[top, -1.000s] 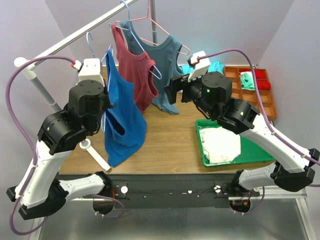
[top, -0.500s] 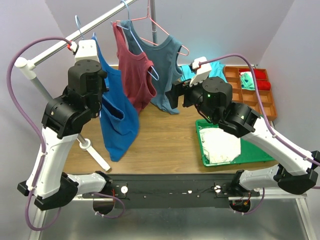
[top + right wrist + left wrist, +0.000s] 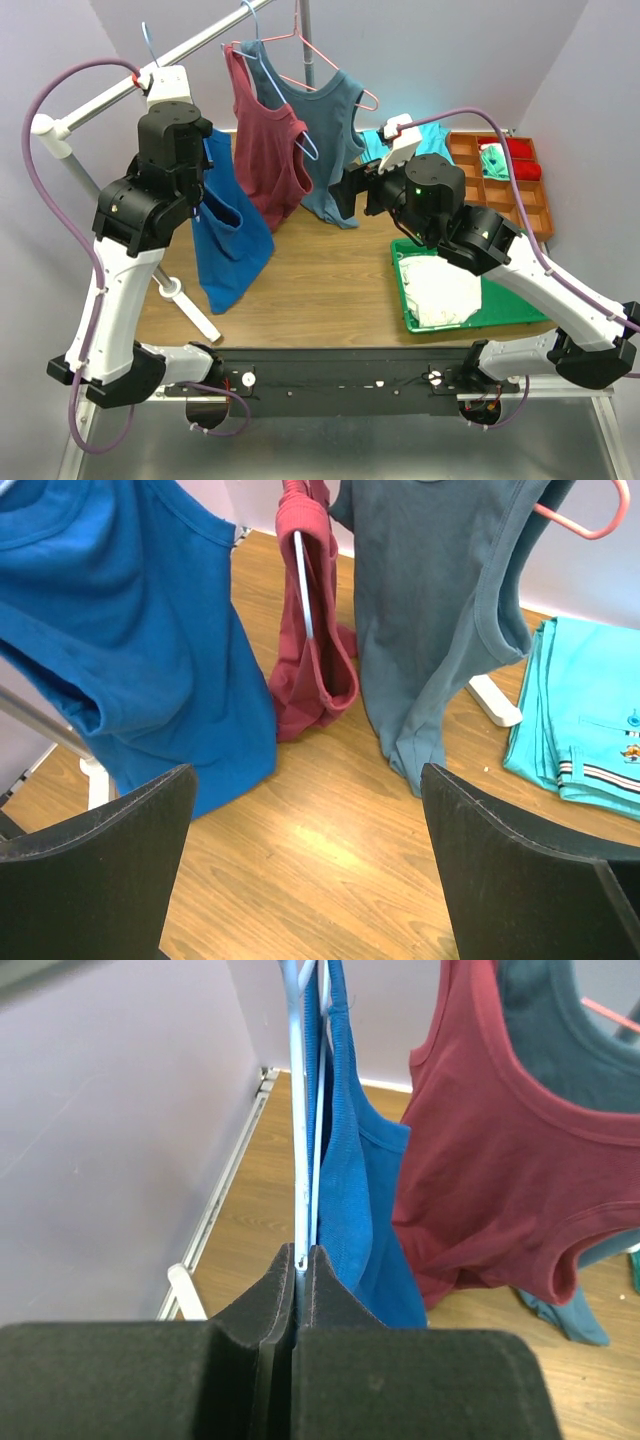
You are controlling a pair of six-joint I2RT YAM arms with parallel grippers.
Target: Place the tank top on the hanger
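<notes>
1. The left fingers [image 3: 335, 1305] are pinched tight on the thin light-blue wire hanger [image 3: 300, 1110]. The bright royal-blue sleeveless tank top [image 3: 228, 235] hangs from it, left of centre in the overhead view.
2. The next move is probably to lift the hook above the grey metal rail [image 3: 200, 42] at upper left, lower it over, and release only once it is seated.
3. The right fingers [image 3: 100, 870] stand wide and empty mid-frame, and should hold off from the maroon tank top [image 3: 265, 150].

Table: a wooden top [image 3: 330, 270] is seen across the middle of the top view.
Right: a green tray [image 3: 402, 300] is set at lower right, an orange divided box [image 3: 528, 212] at upper right.
Centre right: a folded turquoise garment [image 3: 575, 720] is laid flat.
Left: a white rack foot [image 3: 190, 305] is rested on the wood.
</notes>
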